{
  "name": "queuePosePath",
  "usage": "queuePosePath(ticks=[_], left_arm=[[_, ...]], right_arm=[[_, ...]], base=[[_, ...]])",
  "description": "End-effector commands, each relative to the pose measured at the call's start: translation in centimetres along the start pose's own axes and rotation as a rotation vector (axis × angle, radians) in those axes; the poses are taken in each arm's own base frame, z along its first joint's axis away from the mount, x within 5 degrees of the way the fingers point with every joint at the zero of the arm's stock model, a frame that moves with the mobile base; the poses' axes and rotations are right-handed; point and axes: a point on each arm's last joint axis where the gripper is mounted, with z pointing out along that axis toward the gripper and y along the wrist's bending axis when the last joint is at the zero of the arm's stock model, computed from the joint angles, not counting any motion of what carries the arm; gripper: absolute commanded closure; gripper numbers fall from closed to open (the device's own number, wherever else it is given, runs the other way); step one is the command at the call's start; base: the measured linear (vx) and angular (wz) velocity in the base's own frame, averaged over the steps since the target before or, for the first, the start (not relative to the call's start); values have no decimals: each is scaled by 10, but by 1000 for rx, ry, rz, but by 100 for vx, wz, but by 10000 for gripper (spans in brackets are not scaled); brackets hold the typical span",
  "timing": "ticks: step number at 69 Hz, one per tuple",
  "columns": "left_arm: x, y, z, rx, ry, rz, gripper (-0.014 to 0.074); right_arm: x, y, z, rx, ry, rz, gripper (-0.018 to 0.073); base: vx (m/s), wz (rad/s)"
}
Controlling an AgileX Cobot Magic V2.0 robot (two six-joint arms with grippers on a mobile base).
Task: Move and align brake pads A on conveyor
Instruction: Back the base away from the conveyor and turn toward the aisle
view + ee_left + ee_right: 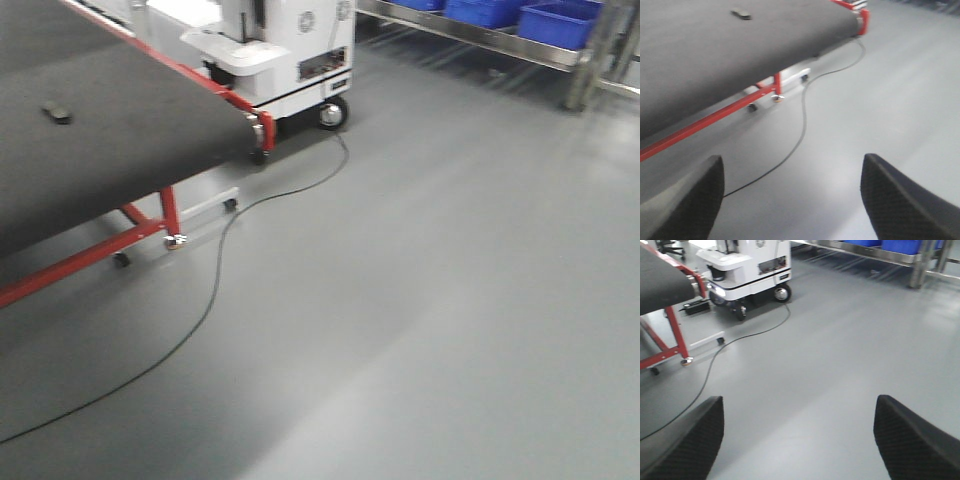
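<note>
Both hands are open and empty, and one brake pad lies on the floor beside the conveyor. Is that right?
Not quite. The brake pad lies on the conveyor belt, not beside it, as the exterior front-facing view shows. The left hand and right hand are indeed open and empty.

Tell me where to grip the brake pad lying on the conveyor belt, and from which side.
Likely from straight above: the brake pad lies flat on the conveyor, so only its long edges offer a hold. Pinch across its narrow width, near the middle.
</note>
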Motion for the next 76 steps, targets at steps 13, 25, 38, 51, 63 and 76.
queuePosePath(ticks=[13, 25, 38, 51, 63, 76], left_arm=[[-12, 0, -3, 4, -76, 0, 55], [-12, 0, -3, 4, -76, 0, 55], [-12, 0, -3, 4, -76, 0, 55], [-12, 0, -3, 4, -76, 0, 55], [-12, 0, -3, 4, -76, 0, 55], [-12, 0, -3, 4, -76, 0, 55]], right_arm=[[-13, -1, -3, 11, -81, -17, -16], [-13, -1, -3, 11, -81, -17, -16], [-13, -1, -3, 11, -81, -17, -16], [-13, -1, -3, 11, -81, -17, -16], [-13, -1, -3, 11, -81, -17, -16], [-13, -1, -3, 11, -81, -17, -16]], base=[[-35, -54], [-34, -62], [-33, -59], [-32, -57], [-29, -52], [-25, -49]])
